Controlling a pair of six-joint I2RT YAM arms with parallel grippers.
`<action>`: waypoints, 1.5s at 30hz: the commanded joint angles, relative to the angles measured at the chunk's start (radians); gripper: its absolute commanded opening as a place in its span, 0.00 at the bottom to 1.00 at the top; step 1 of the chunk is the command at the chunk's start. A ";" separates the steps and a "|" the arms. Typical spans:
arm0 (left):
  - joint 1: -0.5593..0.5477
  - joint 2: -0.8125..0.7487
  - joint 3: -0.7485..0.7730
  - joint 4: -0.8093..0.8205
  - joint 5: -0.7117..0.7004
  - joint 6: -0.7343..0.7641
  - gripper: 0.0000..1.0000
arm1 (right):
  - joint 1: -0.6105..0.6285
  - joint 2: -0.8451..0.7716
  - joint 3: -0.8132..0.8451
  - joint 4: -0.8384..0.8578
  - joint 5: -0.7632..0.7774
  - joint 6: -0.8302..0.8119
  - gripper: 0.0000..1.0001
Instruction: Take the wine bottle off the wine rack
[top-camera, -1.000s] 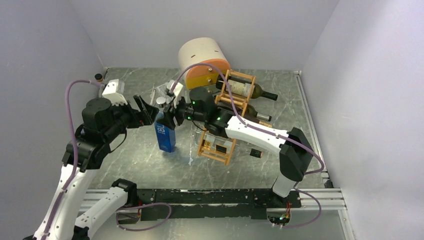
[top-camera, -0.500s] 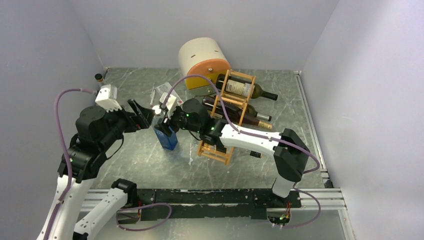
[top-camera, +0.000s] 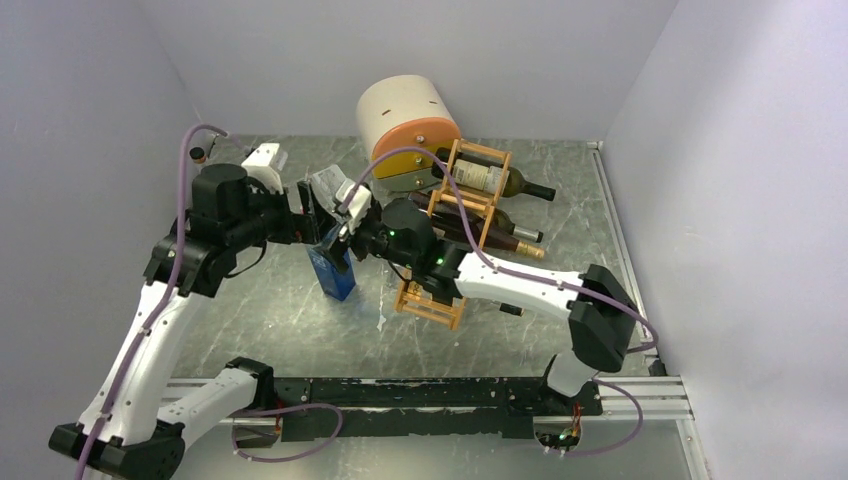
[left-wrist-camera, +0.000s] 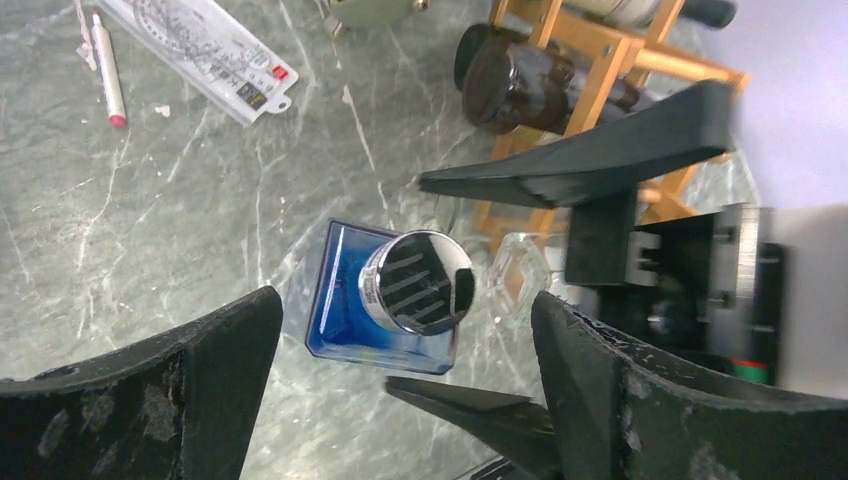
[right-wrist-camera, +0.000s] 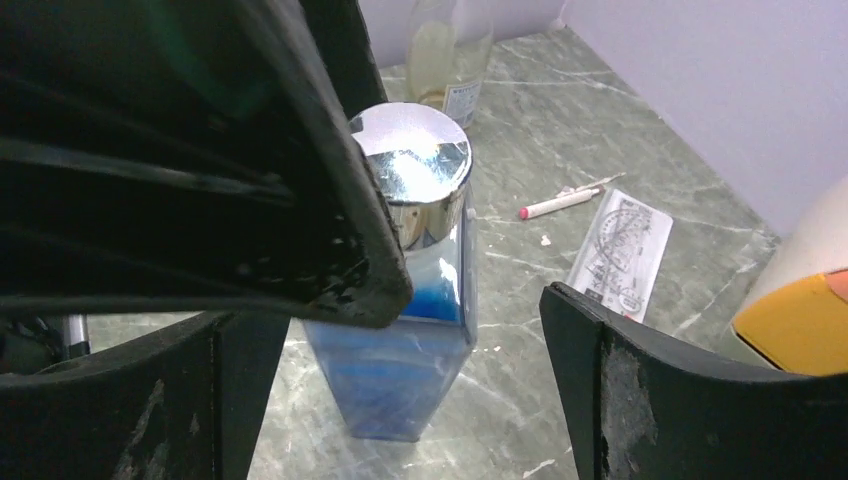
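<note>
Both claws are standing wide open and holding nothing. Left claw (left-wrist-camera: 405, 298) is hovering over the blue bottle (top-camera: 334, 277), its fingers (left-wrist-camera: 150, 400) straddling the silver cap (left-wrist-camera: 417, 283) without touching it. Right claw (right-wrist-camera: 400, 310) is bracketing the same bottle from the right, with a gap showing on each side of the glass.

Changes since the earlier frames:
- One second ago the right claw was clamping the bottle's top. Its jaws are now standing apart, and the bottle is standing upright by itself on the bench (top-camera: 270, 300), left of centre.
- The left arm has shifted only slightly, and its claw is now crossing the right claw above the cap.
- The wine rack (top-camera: 430, 307) is staying between the bench centre and the far edge, just right of the blue bottle. The wine bottles (top-camera: 487, 178) are still lying on its tiers, necks pointing toward the right edge.

View differences:
- Top view: the claws are hiding the cap. Only this view is showing the whole round cream-and-orange box (top-camera: 405, 115) at the far edge.
- Left wrist view: the cap is showing from above, with a pen (left-wrist-camera: 105, 65) and a ruler pack (left-wrist-camera: 200, 45) lying on the bench.
- Right wrist view: the bottle is showing side-on, with a clear bottle (right-wrist-camera: 450, 45) standing beyond it.
</note>
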 joint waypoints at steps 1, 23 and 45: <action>-0.003 0.026 0.058 -0.061 0.043 0.115 0.98 | -0.002 -0.107 -0.045 0.000 0.015 -0.021 1.00; -0.060 0.209 0.047 -0.096 -0.118 0.249 0.69 | -0.025 -0.636 -0.266 -0.229 0.080 -0.002 1.00; 0.189 0.390 0.292 0.258 -0.364 0.261 0.07 | -0.026 -0.730 -0.231 -0.354 0.261 0.054 1.00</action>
